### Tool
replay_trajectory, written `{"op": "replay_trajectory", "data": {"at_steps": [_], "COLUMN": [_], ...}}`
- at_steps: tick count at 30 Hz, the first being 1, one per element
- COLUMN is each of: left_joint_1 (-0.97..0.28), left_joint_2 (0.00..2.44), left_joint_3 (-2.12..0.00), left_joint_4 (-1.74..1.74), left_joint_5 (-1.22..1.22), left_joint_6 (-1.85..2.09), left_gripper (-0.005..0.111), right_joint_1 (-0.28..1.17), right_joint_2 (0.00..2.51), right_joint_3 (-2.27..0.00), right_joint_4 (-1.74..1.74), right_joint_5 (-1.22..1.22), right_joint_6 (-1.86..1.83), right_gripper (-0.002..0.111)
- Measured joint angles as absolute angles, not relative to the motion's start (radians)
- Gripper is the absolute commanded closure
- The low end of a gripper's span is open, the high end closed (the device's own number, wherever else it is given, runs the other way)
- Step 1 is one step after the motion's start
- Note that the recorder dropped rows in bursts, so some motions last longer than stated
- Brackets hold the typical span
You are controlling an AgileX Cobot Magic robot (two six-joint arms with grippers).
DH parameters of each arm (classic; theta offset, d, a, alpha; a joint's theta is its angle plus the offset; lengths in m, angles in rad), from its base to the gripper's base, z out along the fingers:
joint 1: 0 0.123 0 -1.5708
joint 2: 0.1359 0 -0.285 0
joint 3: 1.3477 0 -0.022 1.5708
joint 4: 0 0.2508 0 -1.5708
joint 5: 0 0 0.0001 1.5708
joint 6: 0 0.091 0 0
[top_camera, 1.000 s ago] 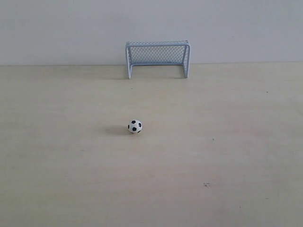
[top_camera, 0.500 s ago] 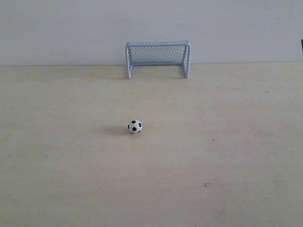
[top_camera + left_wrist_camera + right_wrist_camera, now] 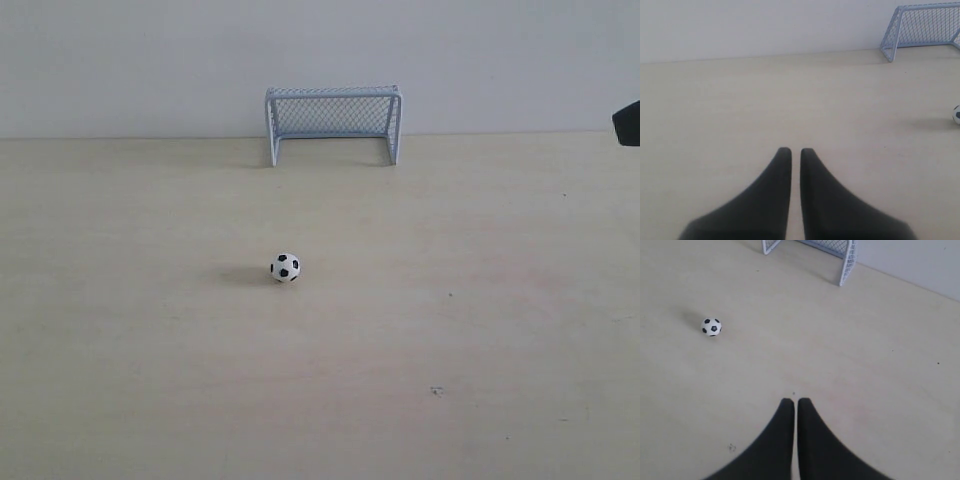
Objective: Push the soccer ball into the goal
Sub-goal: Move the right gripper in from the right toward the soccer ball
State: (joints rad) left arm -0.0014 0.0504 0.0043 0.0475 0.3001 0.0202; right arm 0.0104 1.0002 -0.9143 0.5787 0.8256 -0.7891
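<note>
The soccer ball (image 3: 285, 267), tiny and white with black patches, rests on the pale table in the middle of the exterior view. Well behind it, against the wall, stands the goal (image 3: 333, 122) with its pale blue-white frame and mesh. A dark tip of my right arm (image 3: 627, 122) shows at the far right edge. In the right wrist view my right gripper (image 3: 795, 401) is shut and empty, with the ball (image 3: 711, 326) and goal (image 3: 840, 250) far off. My left gripper (image 3: 792, 150) is shut with a thin gap, holding nothing; the ball (image 3: 956, 114) and goal (image 3: 920, 27) lie at that view's edge.
The pale wooden table (image 3: 450, 300) runs back to a plain white wall (image 3: 120, 60). A small dark speck (image 3: 436, 390) marks the table's surface toward the front.
A dark part of my right arm has come further into the exterior view at the right edge. The ball and goal have not moved.
</note>
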Motion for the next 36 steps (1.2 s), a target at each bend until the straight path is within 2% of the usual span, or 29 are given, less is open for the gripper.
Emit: {"op": "replay_trajectory", "data": {"at_steps": [16,30,36], "left_joint_1": [-0.001,-0.001,-0.001], "left_joint_2": [0.050,0.050,0.050], "left_joint_3": [0.004,0.004,0.004], "left_joint_4": [0.048,0.048,0.048], "left_joint_5": [0.300,0.300,0.300], "left_joint_6": [0.020,0.020,0.020], "left_gripper": [0.100,0.100,0.100], "right_joint_1": [0.023,0.295,0.359], "right_joint_2": [1.159,1.387,1.463], "right_joint_3": [-1.079,-1.202,-1.260], "right_joint_4": [0.611,0.493,0.480], "right_joint_5": [1.033,1.028,1.024], "right_joint_6": [-0.791,-0.738,-0.726], "right_gripper": [0.108,0.108,0.108]}}
